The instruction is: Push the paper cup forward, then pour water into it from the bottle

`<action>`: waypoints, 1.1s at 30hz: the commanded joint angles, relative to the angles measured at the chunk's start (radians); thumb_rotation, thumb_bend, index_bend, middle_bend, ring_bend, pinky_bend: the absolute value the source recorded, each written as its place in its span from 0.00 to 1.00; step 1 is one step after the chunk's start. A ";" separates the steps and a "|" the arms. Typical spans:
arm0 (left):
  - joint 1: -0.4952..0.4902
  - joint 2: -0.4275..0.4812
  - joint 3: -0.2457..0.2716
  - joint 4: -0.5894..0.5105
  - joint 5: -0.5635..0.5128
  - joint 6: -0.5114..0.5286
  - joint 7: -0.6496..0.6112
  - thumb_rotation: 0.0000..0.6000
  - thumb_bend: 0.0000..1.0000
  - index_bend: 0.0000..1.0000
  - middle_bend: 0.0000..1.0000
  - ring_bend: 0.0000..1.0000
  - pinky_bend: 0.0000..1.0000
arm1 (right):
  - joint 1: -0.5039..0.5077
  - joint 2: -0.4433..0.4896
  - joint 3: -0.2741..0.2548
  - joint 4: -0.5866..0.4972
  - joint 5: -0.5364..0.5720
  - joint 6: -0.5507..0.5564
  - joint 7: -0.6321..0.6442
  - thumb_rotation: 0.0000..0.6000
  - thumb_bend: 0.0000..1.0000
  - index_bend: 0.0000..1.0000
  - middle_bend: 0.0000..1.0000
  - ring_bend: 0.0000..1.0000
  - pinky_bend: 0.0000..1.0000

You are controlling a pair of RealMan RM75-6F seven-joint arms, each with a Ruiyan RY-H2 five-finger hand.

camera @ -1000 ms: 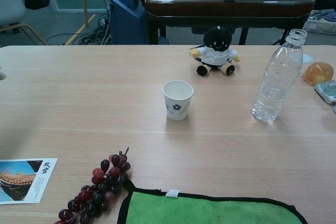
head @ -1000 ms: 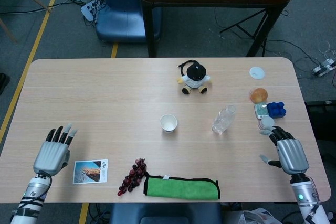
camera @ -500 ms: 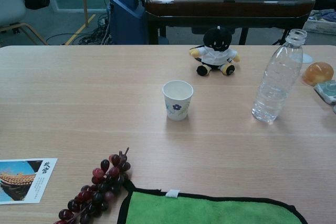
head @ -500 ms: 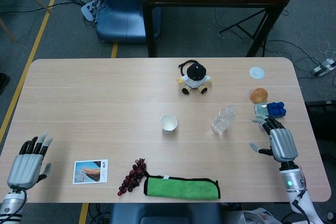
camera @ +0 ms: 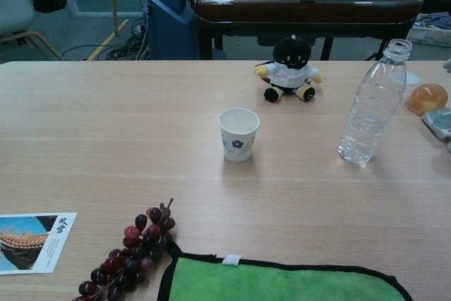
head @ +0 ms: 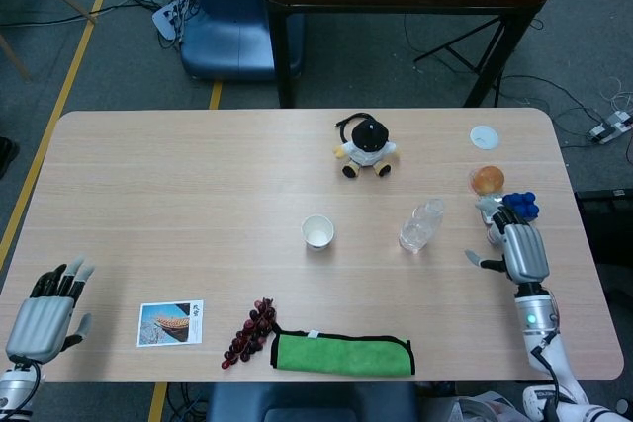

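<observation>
So the paper cup (camera: 239,134) sits mid-counter, looks empty. The bottle (camera: 371,103) stands uncapped to its right, a bit of water in it. Both the left hand (head: 42,315) and right hand (head: 520,251) have fingers spread, holding nothing.

White paper cup (camera: 239,134) with blue flower print; clear plastic bottle (camera: 371,104); green cloth (camera: 282,281) edged black; dark red grapes (camera: 130,255).
</observation>
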 commanded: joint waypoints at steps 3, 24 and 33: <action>0.013 0.006 -0.012 0.001 0.012 -0.013 -0.009 1.00 0.38 0.07 0.00 0.00 0.08 | 0.038 -0.056 0.019 0.075 0.016 -0.044 0.111 1.00 0.02 0.22 0.20 0.15 0.31; 0.043 0.008 -0.068 0.013 0.020 -0.075 -0.023 1.00 0.38 0.07 0.00 0.00 0.08 | 0.147 -0.172 -0.007 0.262 -0.017 -0.166 0.359 1.00 0.00 0.19 0.19 0.14 0.30; 0.053 0.010 -0.083 0.013 0.029 -0.087 -0.027 1.00 0.38 0.07 0.00 0.00 0.08 | 0.168 -0.185 -0.023 0.281 -0.025 -0.194 0.397 1.00 0.00 0.19 0.18 0.13 0.27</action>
